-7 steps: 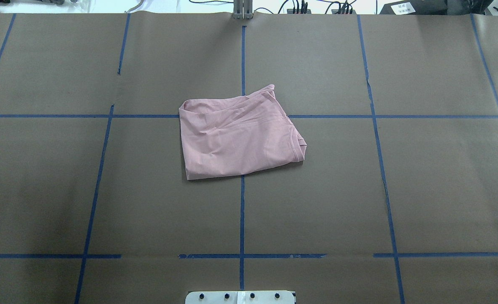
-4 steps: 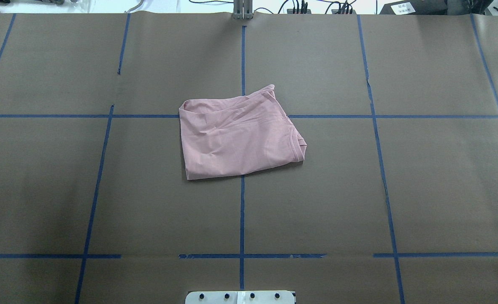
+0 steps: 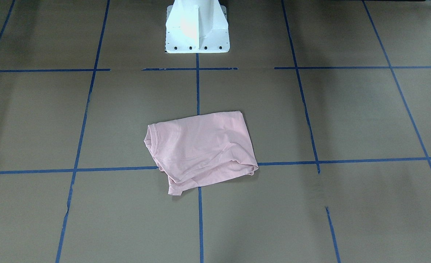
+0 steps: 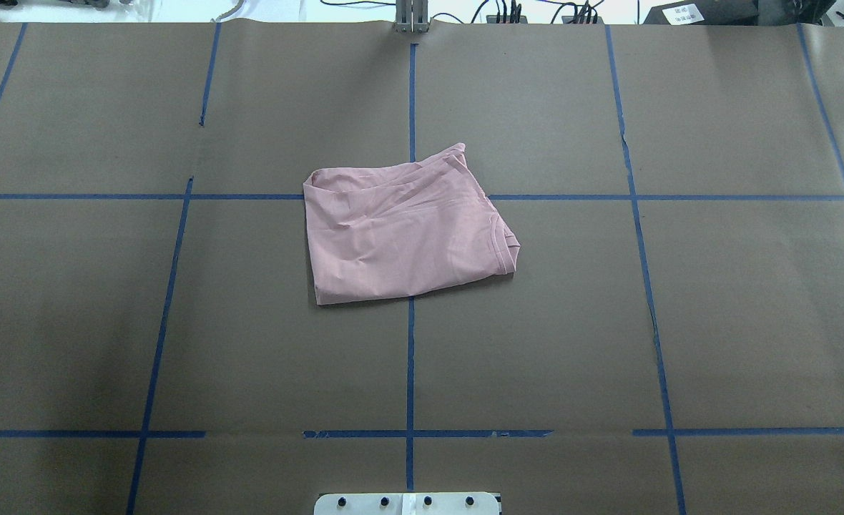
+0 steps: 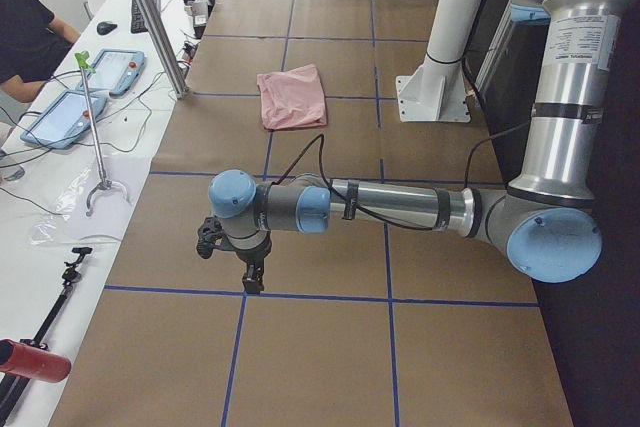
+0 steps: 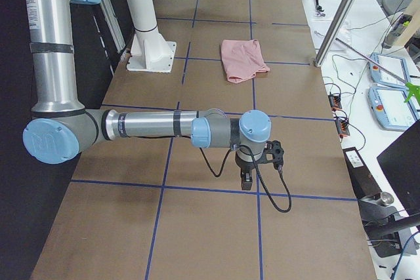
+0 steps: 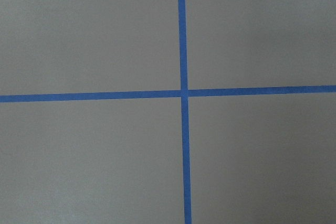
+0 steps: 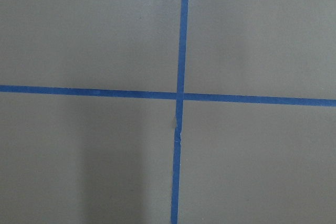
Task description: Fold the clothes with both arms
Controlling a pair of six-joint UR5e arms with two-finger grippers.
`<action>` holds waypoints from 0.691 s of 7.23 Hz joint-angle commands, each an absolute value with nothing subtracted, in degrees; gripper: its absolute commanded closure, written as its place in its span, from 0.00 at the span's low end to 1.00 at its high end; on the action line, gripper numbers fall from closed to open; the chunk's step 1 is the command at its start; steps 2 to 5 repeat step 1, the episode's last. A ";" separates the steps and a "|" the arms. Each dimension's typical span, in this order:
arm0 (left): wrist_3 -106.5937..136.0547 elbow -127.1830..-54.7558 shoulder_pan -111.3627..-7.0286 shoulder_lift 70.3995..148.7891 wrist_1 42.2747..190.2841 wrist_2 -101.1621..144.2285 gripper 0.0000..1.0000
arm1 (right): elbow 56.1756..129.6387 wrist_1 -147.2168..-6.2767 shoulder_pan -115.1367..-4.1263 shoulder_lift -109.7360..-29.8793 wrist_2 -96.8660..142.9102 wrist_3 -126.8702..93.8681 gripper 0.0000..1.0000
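Note:
The pale pink T-shirt (image 4: 404, 229) lies folded into a rough rectangle at the table's middle, over a crossing of blue tape lines. It also shows in the front-facing view (image 3: 201, 151), the left side view (image 5: 292, 97) and the right side view (image 6: 243, 59). Its print is hidden. My left gripper (image 5: 252, 280) hangs over the table's left end, far from the shirt, seen only in the left side view. My right gripper (image 6: 247, 181) hangs over the table's right end, seen only in the right side view. I cannot tell whether either is open or shut.
The brown table cover (image 4: 608, 322) carries a grid of blue tape lines. The white pedestal base (image 3: 197, 27) stands at the robot's edge. A metal post (image 4: 411, 18) and cables sit at the far edge. An operator (image 5: 25, 32) and tablets are beside the table.

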State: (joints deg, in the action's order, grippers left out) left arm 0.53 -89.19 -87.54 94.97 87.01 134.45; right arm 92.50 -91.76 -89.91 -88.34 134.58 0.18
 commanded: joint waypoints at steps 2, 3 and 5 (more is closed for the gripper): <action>0.44 -89.12 -87.54 94.92 87.01 134.47 0.00 | 92.46 -91.76 -89.91 -88.42 134.65 0.09 0.00; 0.44 -89.12 -87.54 94.92 87.01 134.47 0.00 | 92.46 -91.76 -89.91 -88.42 134.65 0.09 0.00; 0.44 -89.12 -87.54 94.92 87.01 134.47 0.00 | 92.46 -91.76 -89.91 -88.42 134.65 0.09 0.00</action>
